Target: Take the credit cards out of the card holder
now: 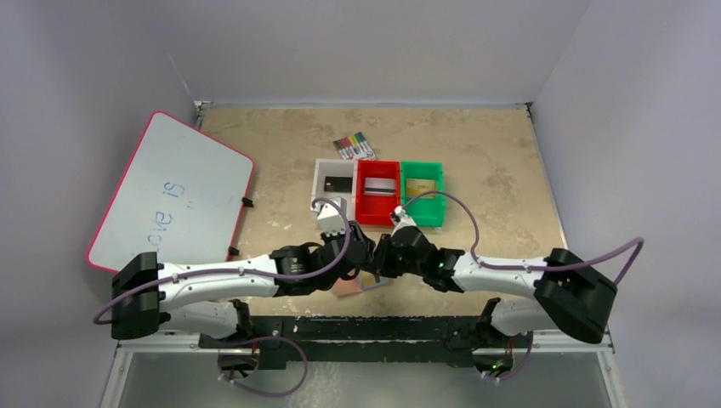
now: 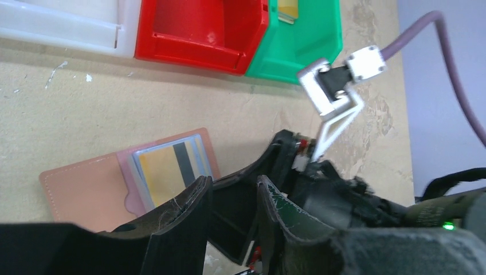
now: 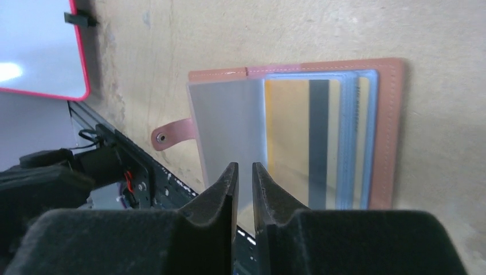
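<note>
Top external: three bins [image 1: 377, 218], one credit card [image 1: 379, 185] each; card holder [image 1: 349, 287] lies open at the counter's [image 1: 493, 170] near edge.

Left wrist: left pincer [image 2: 232, 212] half-open, empty, over one gold striped card [image 2: 163, 169].

Right wrist: right pincer [image 3: 243, 177] nearly closed on a grey sheet's [image 3: 226, 126] edge. Cards look thin, stiff and slick, so pinch an exposed edge.

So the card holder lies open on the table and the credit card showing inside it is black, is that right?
Not quite: the card holder lies open on the table, but the credit card showing inside it is gold with a dark stripe, as the right wrist view shows.
</note>
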Robot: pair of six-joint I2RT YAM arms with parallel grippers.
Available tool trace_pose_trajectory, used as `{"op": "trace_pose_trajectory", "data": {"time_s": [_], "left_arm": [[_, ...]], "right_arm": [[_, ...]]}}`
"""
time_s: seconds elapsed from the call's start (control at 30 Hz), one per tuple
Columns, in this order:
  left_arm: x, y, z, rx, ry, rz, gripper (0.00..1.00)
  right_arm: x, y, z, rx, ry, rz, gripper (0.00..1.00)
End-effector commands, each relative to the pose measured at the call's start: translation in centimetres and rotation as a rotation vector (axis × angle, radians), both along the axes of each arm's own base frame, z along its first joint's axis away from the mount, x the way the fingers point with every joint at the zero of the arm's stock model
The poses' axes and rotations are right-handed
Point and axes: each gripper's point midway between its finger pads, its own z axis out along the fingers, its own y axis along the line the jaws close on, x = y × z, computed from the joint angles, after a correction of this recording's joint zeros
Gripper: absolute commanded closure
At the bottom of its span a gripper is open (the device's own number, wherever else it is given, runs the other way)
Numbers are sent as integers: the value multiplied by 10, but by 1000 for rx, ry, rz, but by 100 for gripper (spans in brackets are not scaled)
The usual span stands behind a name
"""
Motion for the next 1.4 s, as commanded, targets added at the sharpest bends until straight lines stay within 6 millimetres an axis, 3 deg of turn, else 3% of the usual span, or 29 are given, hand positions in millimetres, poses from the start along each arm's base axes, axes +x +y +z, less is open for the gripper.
{"op": "trace_pose_trajectory", "data": {"time_s": [0.0,0.1,0.3,0.63,0.8,1.0,1.17,1.37], "left_arm": [[10,-11,27,-62,-46,37,66],[13,-3,22,-59,-38,85,66],[14,11,4,-89,3,156,66],[7,10,-50,-168,118,190,68],[4,24,-75,-118,151,230,70],[-1,22,-97,-121,186,185,71],[-2,21,-100,-61,181,154,72],[-7,12,-106,-45,200,99,72]], "right_arm": [[-5,33,9,106,-50,138,84],[-12,42,-2,148,5,155,87],[-15,37,-13,179,28,121,88],[-22,24,-40,127,101,82,96],[-20,16,-23,168,71,37,98],[0,-15,7,102,-22,-119,89],[4,-46,9,-9,-37,-208,75],[2,-51,0,-84,-26,-185,72]]}}
